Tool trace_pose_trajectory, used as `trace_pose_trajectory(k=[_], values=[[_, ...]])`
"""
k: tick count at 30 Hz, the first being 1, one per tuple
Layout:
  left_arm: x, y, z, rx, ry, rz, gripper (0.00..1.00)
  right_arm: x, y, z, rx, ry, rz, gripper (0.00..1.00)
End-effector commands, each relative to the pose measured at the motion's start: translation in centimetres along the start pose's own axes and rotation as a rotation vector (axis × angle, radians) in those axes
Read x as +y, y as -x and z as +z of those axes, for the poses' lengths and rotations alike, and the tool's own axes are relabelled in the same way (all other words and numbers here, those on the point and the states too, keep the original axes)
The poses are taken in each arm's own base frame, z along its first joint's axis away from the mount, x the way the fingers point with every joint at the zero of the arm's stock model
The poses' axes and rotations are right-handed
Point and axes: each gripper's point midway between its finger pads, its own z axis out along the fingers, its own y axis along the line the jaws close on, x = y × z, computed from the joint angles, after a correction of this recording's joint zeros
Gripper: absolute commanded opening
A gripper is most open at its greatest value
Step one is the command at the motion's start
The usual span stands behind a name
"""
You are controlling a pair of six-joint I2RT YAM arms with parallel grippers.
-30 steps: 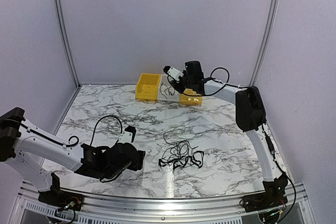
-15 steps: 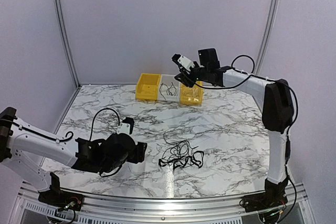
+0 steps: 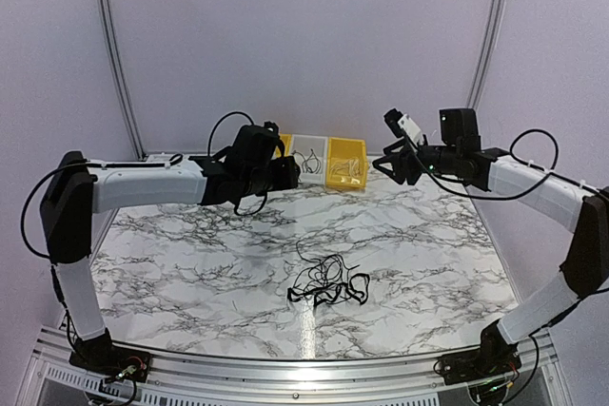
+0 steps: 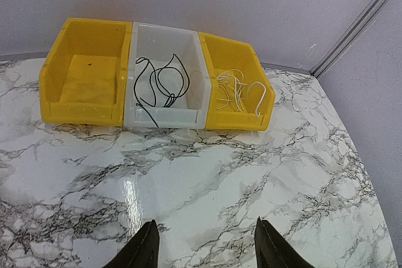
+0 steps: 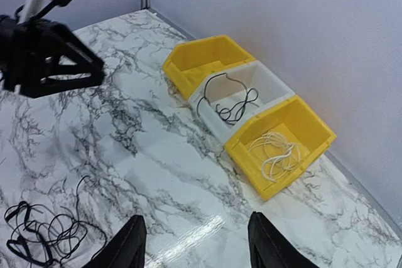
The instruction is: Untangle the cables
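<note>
- Marbled desk [image 3: 190, 254] under lavender walls; the black cables [image 3: 328, 284] lie tangled near its front centre, spread from 9 to 3 o'clock.
- Left end effector [image 3: 284, 172] and right end effector [image 3: 392, 161] hover released and empty near the bins [image 3: 344, 179].
- The tangle sits at 5 o'clock from the left one and 7 o'clock from the right; neither looks clearly nearer.
- The right wrist view crops the tangle, and the plugs are indistinct.

Black cables [image 3: 328, 284], yellow bins [image 4: 81, 83], marbled table [image 3: 190, 263]

Bare marble [image 3: 190, 254] rings the cables [image 3: 328, 284]; bins [image 4: 164, 117] block the far edge.
</note>
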Motion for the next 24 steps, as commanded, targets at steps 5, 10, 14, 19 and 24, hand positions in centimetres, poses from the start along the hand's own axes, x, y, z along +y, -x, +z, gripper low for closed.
trace_pose_trajectory(k=[5, 10, 14, 19, 24], values=[[3.4, -0.1, 8.4, 0.08, 0.14, 0.153, 0.57, 4.9, -5.3, -0.8, 0.042, 0.141, 0.03, 0.56], [5.0, 1.2, 11.6, 0.049, 0.193, 0.185, 0.57, 4.7, -5.0, -0.6, 0.043, 0.146, 0.031, 0.57], [5.5, 2.9, 12.9, 0.013, 0.217, 0.219, 0.57, 5.2, -5.8, -0.3, 0.051, 0.173, 0.032, 0.57], [5.8, 3.8, 14.7, -0.008, 0.208, 0.235, 0.55, 5.1, -6.7, 0.3, 0.078, 0.178, 0.034, 0.57], [5.5, 4.7, 16.1, -0.034, 0.188, 0.227, 0.52, 5.2, -7.1, 0.6, 0.088, 0.193, 0.041, 0.57]])
